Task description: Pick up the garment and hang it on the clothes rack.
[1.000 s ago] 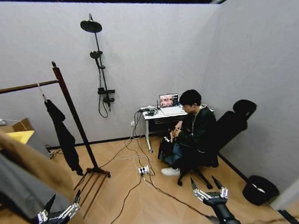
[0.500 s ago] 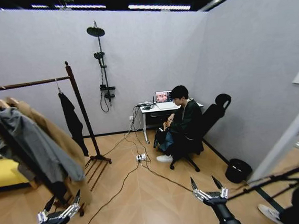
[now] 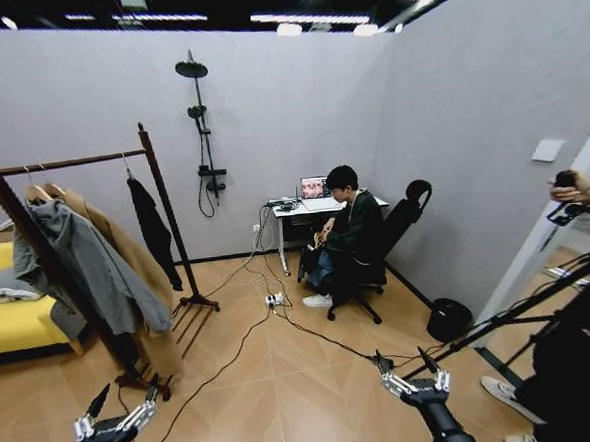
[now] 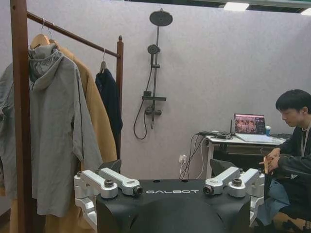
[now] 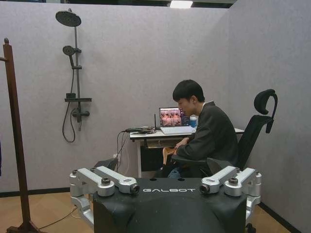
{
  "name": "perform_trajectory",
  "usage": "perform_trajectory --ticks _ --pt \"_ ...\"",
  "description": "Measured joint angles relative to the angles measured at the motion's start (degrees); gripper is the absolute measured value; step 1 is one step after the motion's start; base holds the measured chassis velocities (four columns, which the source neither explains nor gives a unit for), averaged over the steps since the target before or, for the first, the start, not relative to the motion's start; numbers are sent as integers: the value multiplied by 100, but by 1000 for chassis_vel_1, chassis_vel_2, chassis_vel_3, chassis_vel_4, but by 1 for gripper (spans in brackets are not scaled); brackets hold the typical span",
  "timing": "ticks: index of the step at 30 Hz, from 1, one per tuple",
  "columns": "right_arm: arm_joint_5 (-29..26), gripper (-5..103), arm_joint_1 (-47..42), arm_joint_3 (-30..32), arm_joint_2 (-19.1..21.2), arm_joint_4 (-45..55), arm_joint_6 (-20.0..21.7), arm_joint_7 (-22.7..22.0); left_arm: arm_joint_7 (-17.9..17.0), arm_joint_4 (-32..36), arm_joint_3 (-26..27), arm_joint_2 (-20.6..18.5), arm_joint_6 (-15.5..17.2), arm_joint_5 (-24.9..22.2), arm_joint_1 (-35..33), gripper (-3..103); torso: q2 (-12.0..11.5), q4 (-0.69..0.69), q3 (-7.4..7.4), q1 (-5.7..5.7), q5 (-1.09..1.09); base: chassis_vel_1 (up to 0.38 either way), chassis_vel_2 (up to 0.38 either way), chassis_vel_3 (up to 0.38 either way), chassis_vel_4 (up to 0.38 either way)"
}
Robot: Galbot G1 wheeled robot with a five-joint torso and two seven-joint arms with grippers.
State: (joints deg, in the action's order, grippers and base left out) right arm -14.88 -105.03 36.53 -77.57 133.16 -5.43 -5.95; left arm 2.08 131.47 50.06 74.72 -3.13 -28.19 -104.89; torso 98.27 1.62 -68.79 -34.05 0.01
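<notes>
The black garment [image 3: 153,230] hangs by its hanger from the top bar of the wooden clothes rack [image 3: 71,162], close to the far post. It also shows past the near post as the garment [image 4: 109,99] on the clothes rack [image 4: 19,121]. My left gripper [image 3: 116,414] and right gripper [image 3: 414,370] are held low at the front, well away from the rack, both open and empty. The wrist views show the left gripper [image 4: 167,167] and the right gripper [image 5: 163,167] with spread fingers. One post of the clothes rack [image 5: 14,136] stands off to the side.
A grey jacket [image 3: 87,264] and a tan coat [image 3: 127,256] share the rack. A yellow sofa [image 3: 11,324] sits behind it. Cables [image 3: 271,318] cross the floor towards a desk [image 3: 304,208] with a seated person. A bin [image 3: 448,320], tripod legs [image 3: 521,307] and people stand at the right.
The whole picture has shifted: the camera has turned and backed off, so the rack looks farther away and people show at the right. Both grippers keep their pose.
</notes>
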Motion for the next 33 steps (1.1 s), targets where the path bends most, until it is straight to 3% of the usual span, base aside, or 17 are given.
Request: perform_trajectory --ticks 33 --pt "0 100 -2 -1 -1 1 0 0 0 0 1 0 0 0 -1 100 4 0 2 6 -1 -45 -52 50 42"
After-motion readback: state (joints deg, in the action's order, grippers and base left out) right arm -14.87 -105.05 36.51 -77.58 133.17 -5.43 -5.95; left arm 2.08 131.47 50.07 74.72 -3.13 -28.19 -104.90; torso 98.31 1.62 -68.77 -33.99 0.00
